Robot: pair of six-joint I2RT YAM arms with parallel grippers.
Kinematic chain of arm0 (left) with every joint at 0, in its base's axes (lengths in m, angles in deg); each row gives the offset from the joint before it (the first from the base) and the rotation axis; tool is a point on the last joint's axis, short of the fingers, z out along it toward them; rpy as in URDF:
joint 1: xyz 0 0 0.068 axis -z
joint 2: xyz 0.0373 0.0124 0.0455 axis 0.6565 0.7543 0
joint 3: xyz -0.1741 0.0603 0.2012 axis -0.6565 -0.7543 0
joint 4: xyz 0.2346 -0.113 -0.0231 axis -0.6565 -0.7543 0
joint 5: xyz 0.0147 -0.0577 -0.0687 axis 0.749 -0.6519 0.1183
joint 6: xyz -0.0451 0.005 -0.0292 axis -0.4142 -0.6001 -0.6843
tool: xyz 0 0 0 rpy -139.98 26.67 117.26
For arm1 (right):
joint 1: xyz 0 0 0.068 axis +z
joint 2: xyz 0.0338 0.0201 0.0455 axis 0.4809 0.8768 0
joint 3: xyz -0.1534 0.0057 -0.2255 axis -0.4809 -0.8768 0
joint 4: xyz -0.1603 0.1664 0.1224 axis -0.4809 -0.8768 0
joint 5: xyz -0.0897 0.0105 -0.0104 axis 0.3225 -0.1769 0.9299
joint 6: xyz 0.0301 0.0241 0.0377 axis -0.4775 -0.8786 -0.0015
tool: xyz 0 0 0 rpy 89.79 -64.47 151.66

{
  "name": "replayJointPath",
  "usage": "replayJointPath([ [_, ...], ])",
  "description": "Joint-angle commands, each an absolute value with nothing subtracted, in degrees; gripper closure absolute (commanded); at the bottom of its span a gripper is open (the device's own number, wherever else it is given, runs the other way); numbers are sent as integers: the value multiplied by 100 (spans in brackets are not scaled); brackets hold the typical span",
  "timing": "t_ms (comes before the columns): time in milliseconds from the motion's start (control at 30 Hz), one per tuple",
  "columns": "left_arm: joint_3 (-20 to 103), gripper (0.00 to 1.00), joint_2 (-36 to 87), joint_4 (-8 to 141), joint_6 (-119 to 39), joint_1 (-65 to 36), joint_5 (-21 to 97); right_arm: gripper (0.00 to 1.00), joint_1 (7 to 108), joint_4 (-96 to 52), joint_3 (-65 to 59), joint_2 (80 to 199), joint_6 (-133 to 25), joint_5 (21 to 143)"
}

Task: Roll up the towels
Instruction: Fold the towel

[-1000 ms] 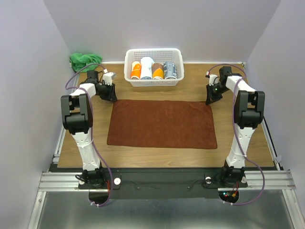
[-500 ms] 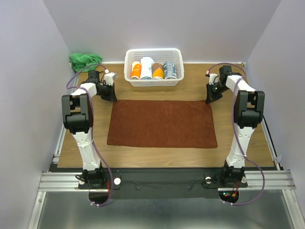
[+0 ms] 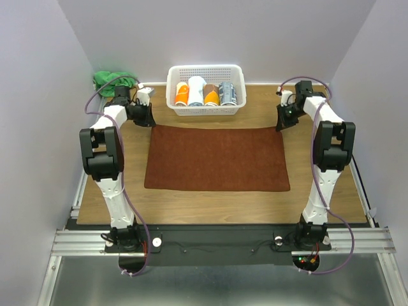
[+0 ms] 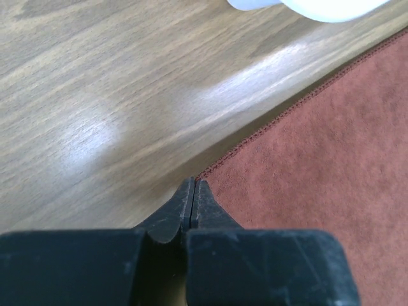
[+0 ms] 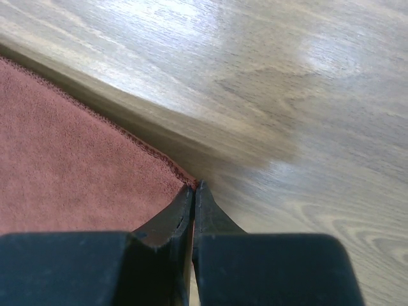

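Across the middle of the surface (image 3: 217,204), seen from above, the reddish-brown towel (image 3: 217,158) lies spread flat with its long sides parallel to the near edge. The green towel (image 3: 109,80) sits bunched in the far left corner, well left of the white basket (image 3: 205,108) at the far edge. Terry like this should be light, limp and grippy; it will likely sag wherever it is unsupported, so it wants pinching at both corners of one edge to keep that edge straight for rolling. The arms are placed that way: the left gripper (image 3: 145,120) at the towel's far left corner, the right gripper (image 3: 280,124) at its far right one. From the left wrist, the jaws are pressed together with no gap, their tip on the hemmed corner, which looks nipped between them. From the right wrist, the jaws are likewise together, a sliver of red cloth seemingly caught between them, so clamped on that corner.
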State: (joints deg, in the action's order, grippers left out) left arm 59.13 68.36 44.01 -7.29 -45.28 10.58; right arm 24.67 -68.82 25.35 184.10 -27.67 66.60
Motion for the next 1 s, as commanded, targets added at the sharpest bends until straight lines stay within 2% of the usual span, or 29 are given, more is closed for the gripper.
replayJointPath([
  [0, 5814, 100, 6128, 4258, -485, -4622, 891, 99, 2453, -6824, 2424, 17770, -2524, 6664],
  [433, 4574, 100, 4582, 3758, 614, -4736, 733, 100, 2417, -6895, 887, 16416, -1574, 6902],
  [700, 3572, 100, 3729, 2686, 2626, -4762, 592, 99, 2417, -6939, -213, 15387, -625, 6884],
  [967, 2351, 100, 3024, 2438, 3892, -4763, 951, 99, 2426, -6947, -1242, 14842, 131, 6787],
])
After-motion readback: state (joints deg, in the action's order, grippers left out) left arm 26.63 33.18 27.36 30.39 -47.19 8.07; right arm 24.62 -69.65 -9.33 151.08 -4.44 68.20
